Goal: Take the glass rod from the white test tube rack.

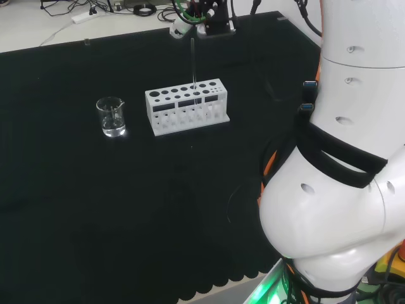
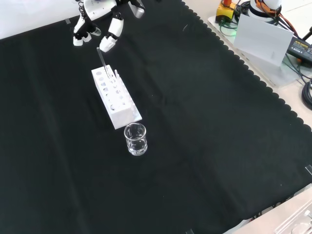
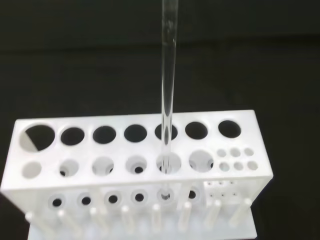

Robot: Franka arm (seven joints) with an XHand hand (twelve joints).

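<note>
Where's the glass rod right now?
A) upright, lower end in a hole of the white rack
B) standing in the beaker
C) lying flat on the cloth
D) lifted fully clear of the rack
A: in the wrist view the glass rod stands upright with its lower end inside a hole of the white test tube rack; the beaker stands apart from the rack.

The rod [image 3: 168,75] I'm after is thin clear glass — upright, its lower end level with a hole in the rack's [image 3: 135,155] near row. My rack is white, many-holed, pegs along its base — flat on the cloth, mid-bench in the head view [image 1: 185,106].
</note>
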